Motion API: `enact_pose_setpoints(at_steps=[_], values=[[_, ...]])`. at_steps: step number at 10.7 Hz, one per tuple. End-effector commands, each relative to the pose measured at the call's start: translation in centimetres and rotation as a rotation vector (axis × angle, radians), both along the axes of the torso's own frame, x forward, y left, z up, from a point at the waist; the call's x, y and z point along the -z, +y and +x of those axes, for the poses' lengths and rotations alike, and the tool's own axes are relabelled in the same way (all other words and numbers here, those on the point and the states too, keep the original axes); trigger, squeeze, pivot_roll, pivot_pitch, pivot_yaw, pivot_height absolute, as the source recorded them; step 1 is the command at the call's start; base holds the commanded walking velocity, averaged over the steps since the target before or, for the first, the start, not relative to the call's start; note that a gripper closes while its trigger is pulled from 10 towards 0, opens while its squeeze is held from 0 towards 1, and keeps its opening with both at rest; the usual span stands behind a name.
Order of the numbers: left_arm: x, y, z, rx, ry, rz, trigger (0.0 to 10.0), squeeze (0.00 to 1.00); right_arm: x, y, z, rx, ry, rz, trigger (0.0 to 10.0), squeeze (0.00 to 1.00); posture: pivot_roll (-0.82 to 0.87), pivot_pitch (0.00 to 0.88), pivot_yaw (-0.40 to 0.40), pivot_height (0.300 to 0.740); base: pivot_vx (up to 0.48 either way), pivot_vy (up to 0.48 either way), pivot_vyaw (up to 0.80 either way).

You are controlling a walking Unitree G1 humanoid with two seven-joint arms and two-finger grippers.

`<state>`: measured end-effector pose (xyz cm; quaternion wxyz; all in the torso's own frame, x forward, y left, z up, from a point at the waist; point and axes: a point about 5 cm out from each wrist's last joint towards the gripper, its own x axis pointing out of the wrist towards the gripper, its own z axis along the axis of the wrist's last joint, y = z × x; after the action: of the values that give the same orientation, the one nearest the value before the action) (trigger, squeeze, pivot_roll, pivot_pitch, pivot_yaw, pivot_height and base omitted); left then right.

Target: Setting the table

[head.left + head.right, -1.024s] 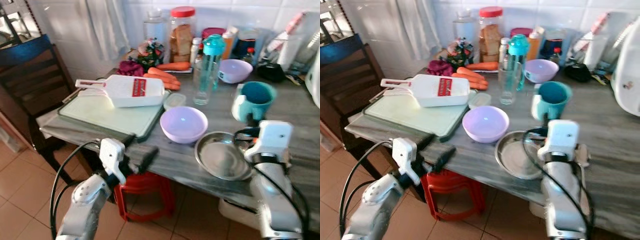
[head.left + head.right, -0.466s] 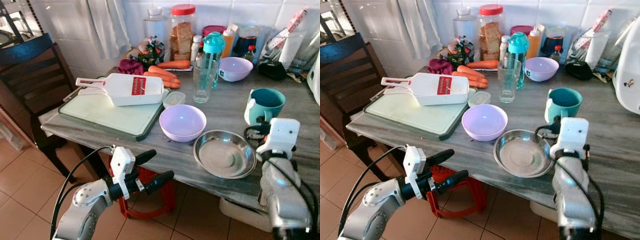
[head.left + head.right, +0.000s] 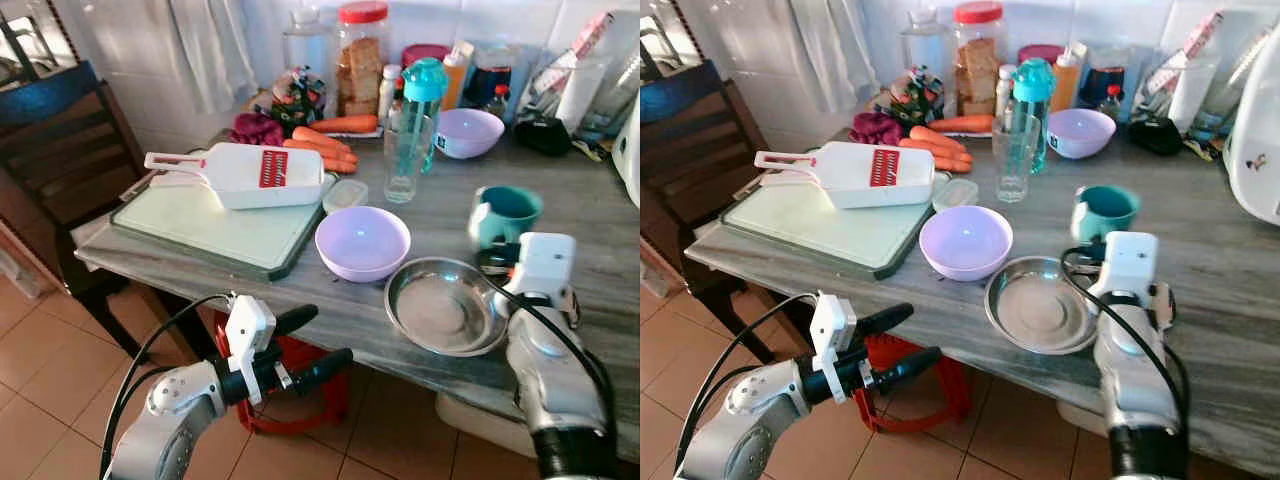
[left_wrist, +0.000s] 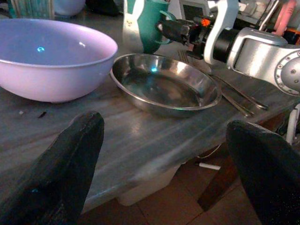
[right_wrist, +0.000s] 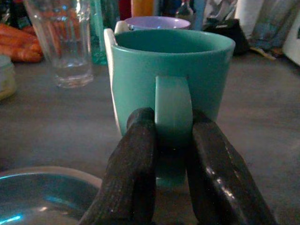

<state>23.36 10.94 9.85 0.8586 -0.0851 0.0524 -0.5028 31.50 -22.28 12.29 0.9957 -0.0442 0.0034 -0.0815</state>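
The right gripper [image 5: 171,154] is clamped on the handle of the teal ceramic mug [image 5: 171,84], beside the round steel plate [image 3: 445,305]. I judge the mug is being placed; next comes a level carry. The left gripper [image 3: 312,340] hangs spread apart below the table edge.

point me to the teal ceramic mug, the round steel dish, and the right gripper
teal ceramic mug [image 5: 173,70]: right wrist view, outer wall above the handle.
round steel dish [image 3: 445,308]: left eye view, inner floor.
right gripper [image 5: 172,154]: right wrist view, between fingertips, closed on the mug's handle.
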Motion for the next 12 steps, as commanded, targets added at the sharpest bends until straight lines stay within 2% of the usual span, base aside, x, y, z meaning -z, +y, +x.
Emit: enact_pose_setpoints(at_steps=[1,3,4,7,12], values=[[-0.3,0.1,-0.1,-0.004,-0.007,0.011,10.0,0.00,-0.7,0.7,0.6,-0.027,-0.034,0.001,10.0,0.00,0.03,0.036,0.061,0.740,0.000,0.000,0.00],[-0.3,0.1,-0.2,-0.006,-0.001,0.013,10.0,0.00,-0.2,1.4,0.8,-0.065,-0.028,0.030,10.0,0.00,0.03,0.036,0.060,0.740,0.000,0.000,0.00],[-0.3,0.0,-0.2,-0.008,0.004,0.012,10.0,0.00,0.0,1.6,0.7,-0.077,-0.026,0.039,10.0,1.00,0.03,0.037,0.061,0.740,0.000,0.000,0.00],[0.0,0.1,-0.2,-0.005,0.009,0.018,10.0,0.00,0.4,1.8,0.3,-0.090,-0.023,0.045,10.0,1.00,0.03,0.034,0.063,0.740,0.000,0.000,0.00],[0.4,0.2,-0.2,-0.008,0.015,0.022,10.0,0.00,-0.4,0.8,-1.0,-0.010,-0.062,-0.009,10.0,1.00,0.02,0.028,0.066,0.740,0.000,0.000,0.00]])
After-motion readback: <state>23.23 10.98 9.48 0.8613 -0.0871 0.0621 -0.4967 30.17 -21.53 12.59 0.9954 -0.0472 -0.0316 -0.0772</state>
